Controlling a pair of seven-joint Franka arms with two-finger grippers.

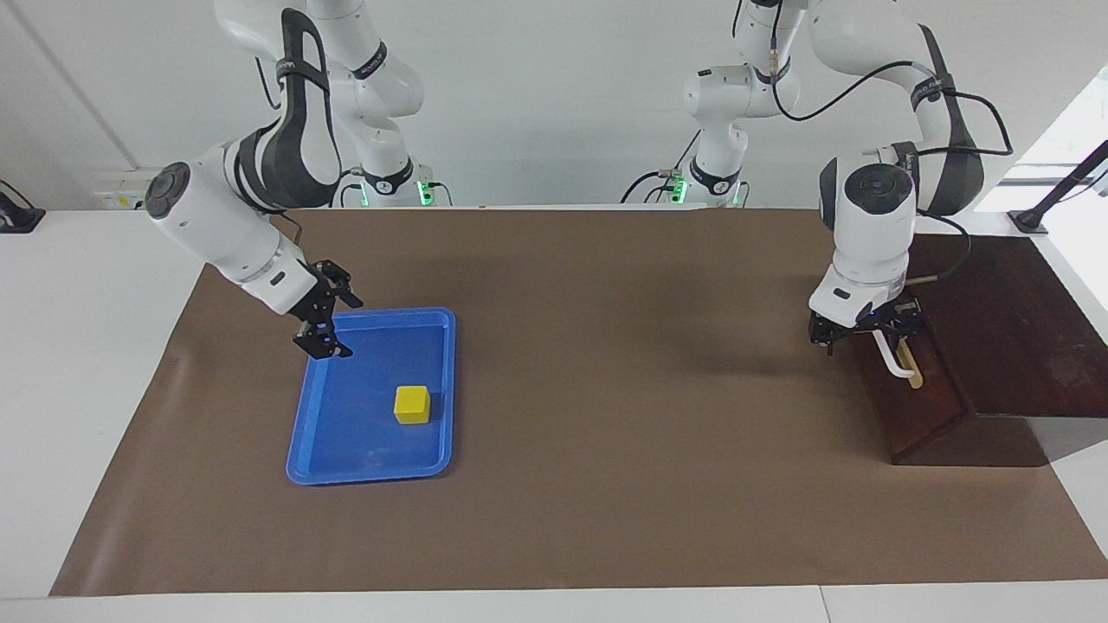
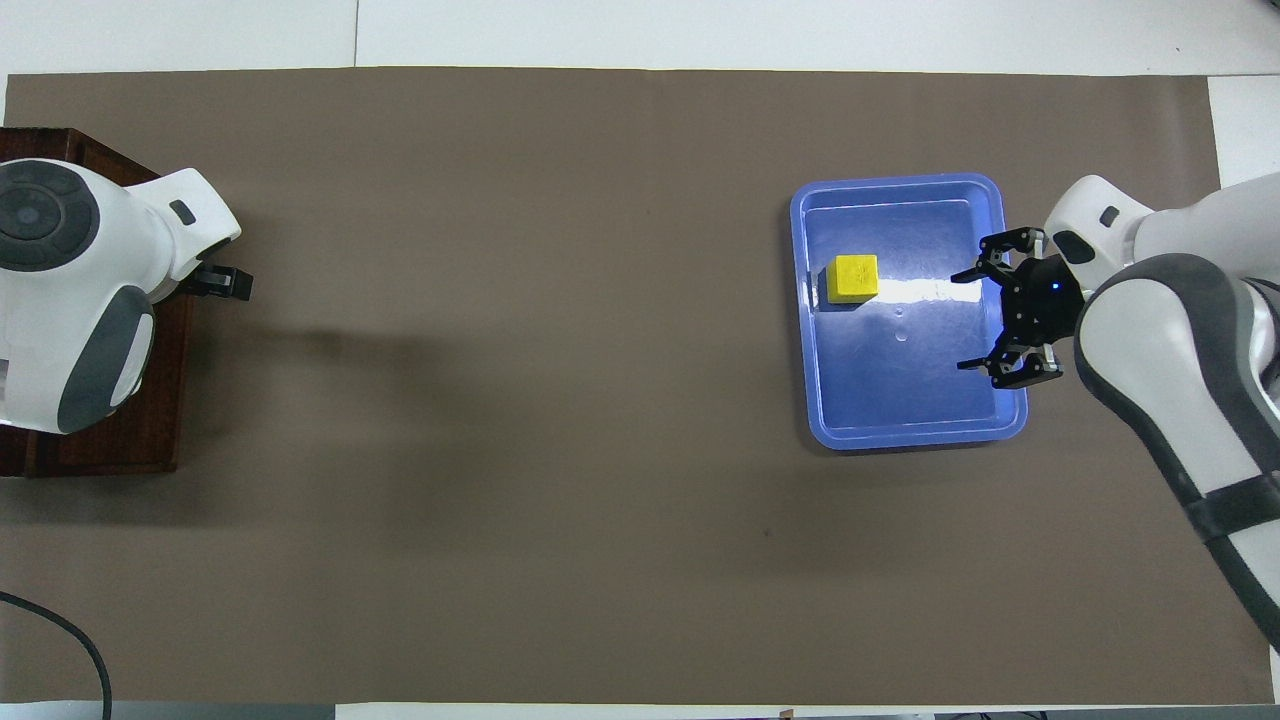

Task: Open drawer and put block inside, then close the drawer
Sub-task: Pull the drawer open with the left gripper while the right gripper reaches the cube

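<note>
The yellow block (image 1: 412,404) lies in the blue tray (image 1: 372,474), toward the tray's end farther from the robots; it also shows in the overhead view (image 2: 853,278). My right gripper (image 1: 339,324) is open and empty over the tray's side nearest the right arm's end of the table, apart from the block; the overhead view shows its spread fingers (image 2: 968,318). The drawer (image 1: 922,402) sits closed in the dark wooden box (image 1: 1004,346). My left gripper (image 1: 866,337) is at the upper end of the white handle (image 1: 898,362). The arm hides most of it from above.
A brown mat (image 1: 623,363) covers the middle of the white table. The wooden box (image 2: 120,440) stands at the left arm's end, partly off the mat. The blue tray (image 2: 910,435) lies toward the right arm's end. A black cable (image 2: 60,630) lies near the left arm's base.
</note>
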